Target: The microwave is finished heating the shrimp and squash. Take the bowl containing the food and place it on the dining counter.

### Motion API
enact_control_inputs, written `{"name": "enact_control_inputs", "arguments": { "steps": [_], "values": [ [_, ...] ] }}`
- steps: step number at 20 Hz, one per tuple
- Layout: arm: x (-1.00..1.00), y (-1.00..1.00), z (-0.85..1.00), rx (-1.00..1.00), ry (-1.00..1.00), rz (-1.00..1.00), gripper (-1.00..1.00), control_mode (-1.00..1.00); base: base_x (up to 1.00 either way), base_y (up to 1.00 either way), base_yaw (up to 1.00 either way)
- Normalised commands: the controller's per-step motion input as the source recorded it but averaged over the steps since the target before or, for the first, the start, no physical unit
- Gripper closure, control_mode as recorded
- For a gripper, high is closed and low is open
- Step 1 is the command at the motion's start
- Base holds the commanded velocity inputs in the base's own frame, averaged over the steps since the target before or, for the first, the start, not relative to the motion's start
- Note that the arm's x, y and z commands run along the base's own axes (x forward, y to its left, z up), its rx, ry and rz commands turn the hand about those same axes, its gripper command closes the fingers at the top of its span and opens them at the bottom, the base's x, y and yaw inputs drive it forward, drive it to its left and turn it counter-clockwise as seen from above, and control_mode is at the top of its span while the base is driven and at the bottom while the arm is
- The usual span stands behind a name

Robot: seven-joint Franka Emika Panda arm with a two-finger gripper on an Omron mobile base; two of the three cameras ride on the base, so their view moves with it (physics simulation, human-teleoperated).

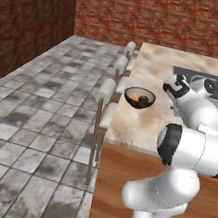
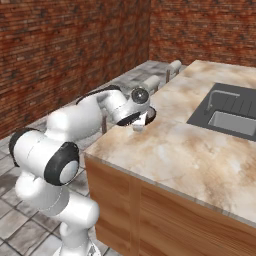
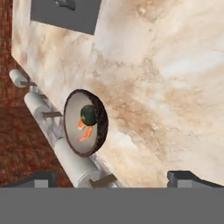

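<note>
Brown round bowl with cream inside point(image 1: 140, 97) sits on beige marbled dining counter point(image 1: 143, 127), centre of left base frame, near stool-side edge. Orange shrimp point(image 3: 84, 132) and dark green squash point(image 3: 89, 115) inside. Gripper point(image 3: 113, 179) jaws wide open, empty, apart from bowl. Placing looks done; only retreat left.

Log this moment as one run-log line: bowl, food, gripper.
bowl: on dining counter, near stool-side edge | food: shrimp and squash inside | gripper: open, clear of bowl

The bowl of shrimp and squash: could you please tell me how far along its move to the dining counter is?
Nearly done: the bowl sits on the dining counter near the stools, shrimp and squash inside. The hand is open, holding nothing. No carrying is left.
</note>
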Motion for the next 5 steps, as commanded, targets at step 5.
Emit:
{"name": "enact_control_inputs", "arguments": {
  "steps": [5],
  "values": [
    [-1.00, 0.00, 1.00, 0.00, 0.00, -0.01, -1.00, -1.00, 0.00, 0.00, 0.00]
  ]
}}
